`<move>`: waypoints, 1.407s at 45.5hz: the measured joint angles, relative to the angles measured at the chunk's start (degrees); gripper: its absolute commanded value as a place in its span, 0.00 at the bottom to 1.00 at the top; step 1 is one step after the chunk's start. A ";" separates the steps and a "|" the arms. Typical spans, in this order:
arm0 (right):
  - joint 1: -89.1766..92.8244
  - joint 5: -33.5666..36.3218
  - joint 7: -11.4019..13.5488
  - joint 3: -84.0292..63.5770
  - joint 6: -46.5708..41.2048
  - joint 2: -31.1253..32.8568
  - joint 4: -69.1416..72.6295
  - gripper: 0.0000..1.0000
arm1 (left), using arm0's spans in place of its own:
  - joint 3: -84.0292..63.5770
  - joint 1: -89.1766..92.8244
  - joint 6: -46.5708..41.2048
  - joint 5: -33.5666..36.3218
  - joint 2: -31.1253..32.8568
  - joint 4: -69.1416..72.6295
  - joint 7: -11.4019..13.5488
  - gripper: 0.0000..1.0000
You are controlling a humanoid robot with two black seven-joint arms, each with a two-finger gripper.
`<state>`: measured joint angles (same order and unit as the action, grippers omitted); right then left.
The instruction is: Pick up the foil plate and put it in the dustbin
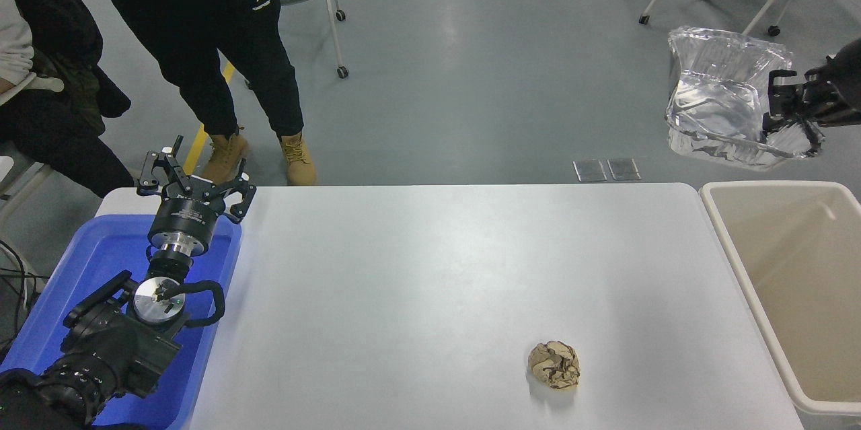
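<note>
The right pincer [787,110] is seen clamped on the near right rim of the foil plate [723,107], which is held tilted in the air, its far wall bent upward and its ribbed bottom turned toward the camera. The plate is carried clear of the table [430,295], above the floor beyond the table's far right corner, and just past the far rim of the dustbin [730,241], with nothing touching it but the pincer. The dustbin is set against the table's right edge. On the table, near its front edge, a crumpled brown paper ball [553,365] is found, well apart from the plate. At the lower left the left pincer [195,177] is held with its fingers spread, above the far end of a blue tray [101,255]. A person [202,33] is seen standing on the floor beyond the table's far left side.
</note>
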<state>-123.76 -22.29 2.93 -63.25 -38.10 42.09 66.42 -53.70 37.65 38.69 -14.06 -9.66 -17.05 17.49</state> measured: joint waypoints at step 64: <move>65.19 1.75 0.02 35.30 20.26 3.01 -48.97 0.00 | 0.00 0.00 -0.03 0.00 0.02 0.00 0.00 0.99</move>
<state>-58.57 -20.54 2.96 -27.95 -17.84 45.10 17.46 -53.70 37.65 38.67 -14.06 -9.64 -17.05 17.49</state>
